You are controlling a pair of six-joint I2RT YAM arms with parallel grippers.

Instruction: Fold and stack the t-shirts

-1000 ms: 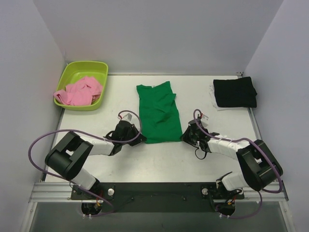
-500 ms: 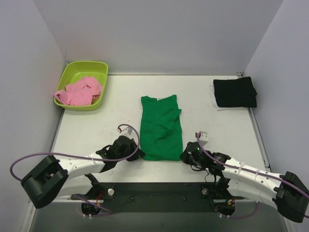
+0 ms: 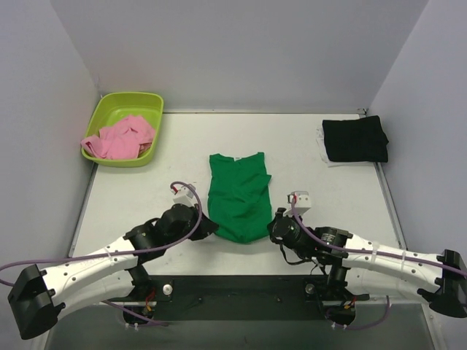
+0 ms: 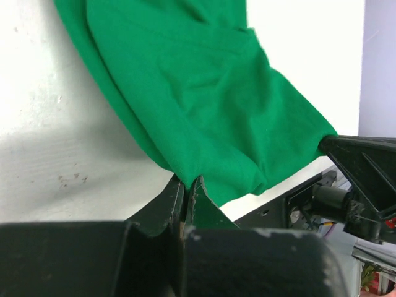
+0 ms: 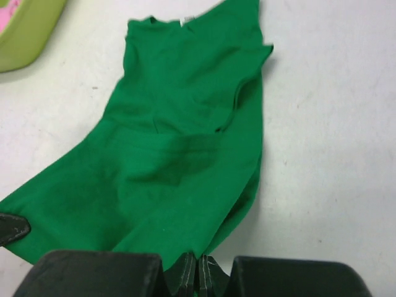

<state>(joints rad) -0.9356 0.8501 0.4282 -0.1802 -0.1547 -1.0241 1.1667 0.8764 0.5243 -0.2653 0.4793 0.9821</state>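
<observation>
Pale walls close in a white counter (image 3: 146, 189) on three sides. The green t-shirt (image 3: 238, 197) lies in the middle of it, toward the near edge, with its collar pointing away from the arms and its hem toward them. It looks narrow, and the right wrist view shows a sleeve tucked in over the body, so the lengthwise folds seem to be made.

The left arm (image 3: 109, 255) reaches in from the shirt's left. Its jaws are pressed together on the left hem corner, with green cloth caught between the tips in the left wrist view. The right arm (image 3: 365, 255) mirrors this from the other side, its jaws closed on the right hem corner.

At the far right corner, well apart, the black t-shirt (image 3: 355, 138) sits folded with a strip of white cloth (image 3: 321, 152) showing under it. At the far left, the pink t-shirt (image 3: 120, 138) lies crumpled in the lime-green tub (image 3: 124, 96).

By my reckoning, two shirts are finished. The green one needs its crosswise fold and a move onto the black. The pink one has not been started.
</observation>
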